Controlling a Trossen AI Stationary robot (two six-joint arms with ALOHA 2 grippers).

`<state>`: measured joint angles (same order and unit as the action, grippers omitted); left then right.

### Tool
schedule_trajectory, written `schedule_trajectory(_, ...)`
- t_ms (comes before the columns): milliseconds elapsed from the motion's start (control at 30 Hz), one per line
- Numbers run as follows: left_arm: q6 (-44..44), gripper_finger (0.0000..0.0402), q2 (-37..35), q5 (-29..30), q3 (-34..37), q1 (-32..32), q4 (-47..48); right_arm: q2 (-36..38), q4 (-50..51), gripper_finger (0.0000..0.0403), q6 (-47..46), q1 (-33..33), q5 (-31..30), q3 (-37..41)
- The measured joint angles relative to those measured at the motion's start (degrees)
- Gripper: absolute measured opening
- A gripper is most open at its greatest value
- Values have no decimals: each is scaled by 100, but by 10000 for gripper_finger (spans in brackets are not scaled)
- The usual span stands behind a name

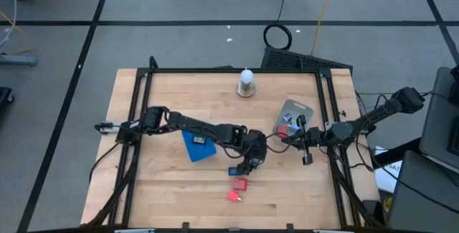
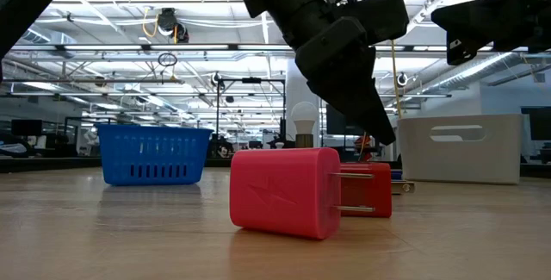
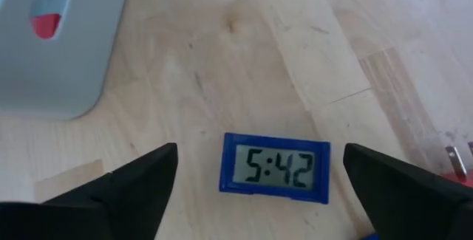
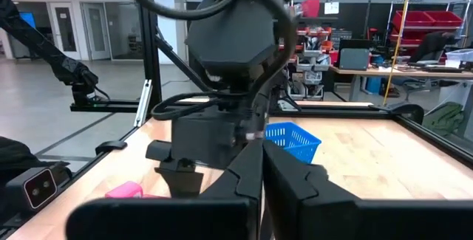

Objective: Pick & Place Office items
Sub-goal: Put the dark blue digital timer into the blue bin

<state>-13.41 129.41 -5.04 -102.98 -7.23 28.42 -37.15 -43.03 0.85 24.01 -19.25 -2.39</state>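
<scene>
I am holding my left gripper (image 3: pixel 255 188) low over the middle of the wooden table (image 1: pixel 165 190), fingers (image 3: pixel 133 188) spread wide with nothing clamped between them. Lying flat on the wood between them is a small blue digital clock (image 3: pixel 275 168), its display reading 5:42. From above, that clock (image 1: pixel 235 170) is showing just beside my left gripper (image 1: pixel 251 165), with two red plug adapters (image 1: pixel 239 183) a little nearer the table's front edge. In the low view the closer red adapter (image 2: pixel 284 191) is showing a raised lightning-bolt mark on its side. My right gripper (image 4: pixel 262 168) is hanging near the grey container (image 1: pixel 295 111), fingers pressed together and empty. A blue basket (image 1: pixel 197 145) is sitting under my left arm.
</scene>
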Motion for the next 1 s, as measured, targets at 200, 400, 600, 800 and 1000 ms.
schedule_trajectory(200,-116,386,16,-83,0,-82,2,0,0,4,-19,0,2,0)
schedule_trajectory(400,-150,395,144,-98,15,-75,-61,-2,0,4,-21,0,2,0)
schedule_trajectory(600,-196,396,392,114,15,-51,-154,-7,10,4,-21,0,4,0)
schedule_trajectory(800,-133,395,485,-33,7,75,-105,-44,24,4,-21,0,0,2)
schedule_trajectory(1000,-100,393,537,-229,0,99,-144,-68,46,4,-21,-1,0,2)
